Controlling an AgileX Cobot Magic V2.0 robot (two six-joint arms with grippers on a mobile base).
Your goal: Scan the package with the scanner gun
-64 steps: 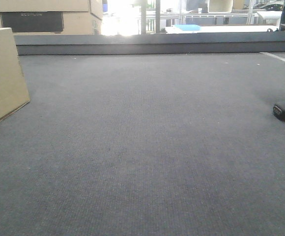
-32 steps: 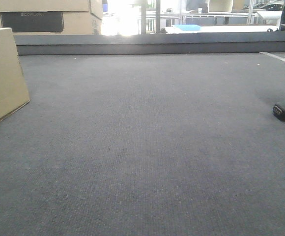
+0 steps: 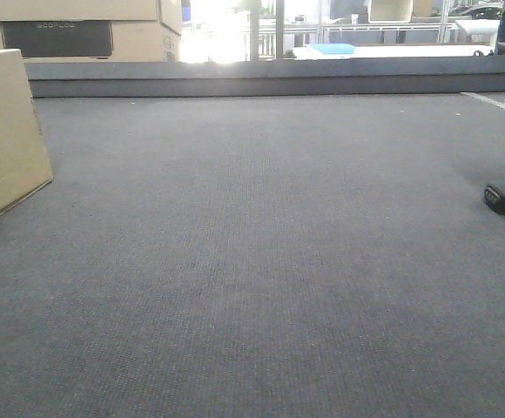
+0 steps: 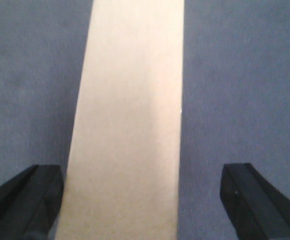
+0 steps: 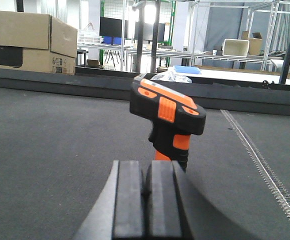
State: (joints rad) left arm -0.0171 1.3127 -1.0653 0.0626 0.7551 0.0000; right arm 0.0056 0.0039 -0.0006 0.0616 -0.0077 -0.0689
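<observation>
Left gripper [image 4: 144,200] spread wide astride package [image 4: 130,100]. Right gripper [image 5: 144,197] closed, empty, just short of upright scanner gun [image 5: 167,112].

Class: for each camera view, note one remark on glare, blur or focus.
Front view: the bright patch at the back is blown out white. Left wrist view: the package looks soft, its surface featureless. Right wrist view: the scanner gun is sharp; a light flares behind.

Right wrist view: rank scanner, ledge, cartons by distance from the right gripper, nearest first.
1. Scanner, just ahead of the right gripper.
2. Ledge, across the back.
3. Cartons, far left, behind the ledge.
</observation>
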